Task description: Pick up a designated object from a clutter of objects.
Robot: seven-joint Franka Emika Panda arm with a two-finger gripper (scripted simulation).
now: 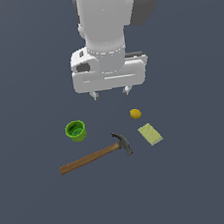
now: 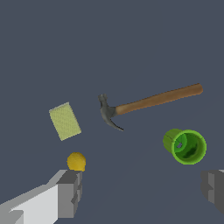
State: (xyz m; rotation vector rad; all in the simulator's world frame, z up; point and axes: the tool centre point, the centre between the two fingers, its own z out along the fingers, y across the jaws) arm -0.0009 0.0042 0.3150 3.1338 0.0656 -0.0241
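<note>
In the exterior view we see the gripper [image 1: 111, 92] hanging above the dark floor [image 1: 203, 182], with its two short fingertips [image 1: 95, 95] pointing down and set wide apart; nothing is between them, so the jaws are released. The small yellow fruit [image 1: 135, 113] lies on the floor at about 4 o'clock from the gripper, near it but not touching. Just beside the fruit, at its 5 o'clock, lies the flat pale block [image 1: 150, 134]. The green cup [image 1: 76, 130] stands upright at about 8 o'clock from the gripper. The hammer [image 1: 96, 155] lies between the cup and the block, its dark head towards the block.

In the wrist view we see the two fingers [image 2: 70, 193] far apart at both sides of the picture, again holding nothing. The fruit [image 2: 76, 161] sits just beside one fingertip. The block [image 2: 64, 121], the hammer [image 2: 148, 103] and the cup [image 2: 185, 146] lie apart from each other.
</note>
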